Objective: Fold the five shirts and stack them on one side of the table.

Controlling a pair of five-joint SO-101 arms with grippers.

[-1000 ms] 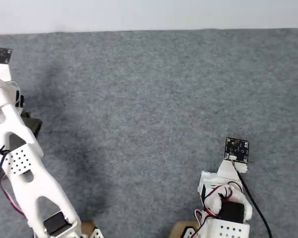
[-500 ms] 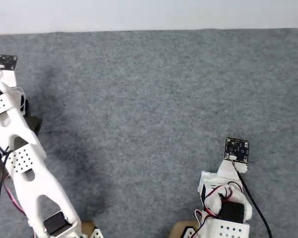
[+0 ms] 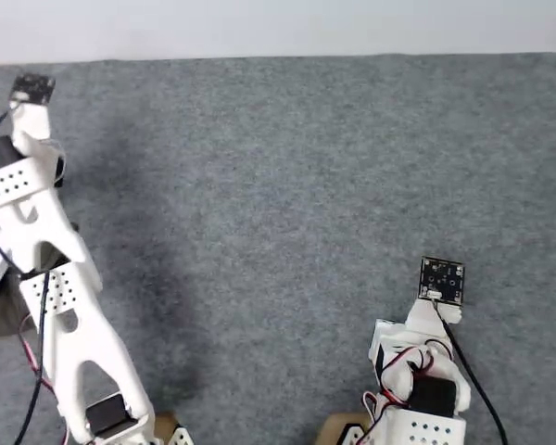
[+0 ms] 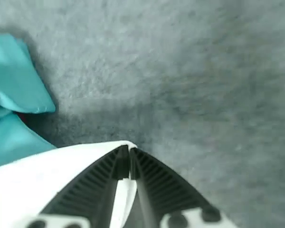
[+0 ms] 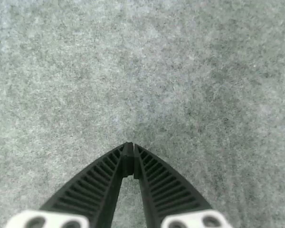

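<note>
Grey felt (image 3: 287,185) across the whole table, seen from above. At the far left edge, the left arm (image 3: 37,232), stretched away from its base. At the near right, the right arm (image 3: 417,389), folded low.

Closed left gripper (image 4: 128,154), ribbed black fingers (image 4: 161,183) meeting tip to tip over the felt. Crumpled teal shirt (image 4: 16,80) on the felt off to one side of those tips, near but not touching. Behind the same fingers, a white cloth (image 4: 33,171) with its edge running up to the tips; unclear whether pinched or merely lying beneath.

Closed right gripper (image 5: 128,159) too, tips together with nothing between, over bare felt, well apart from the teal shirt.
</note>
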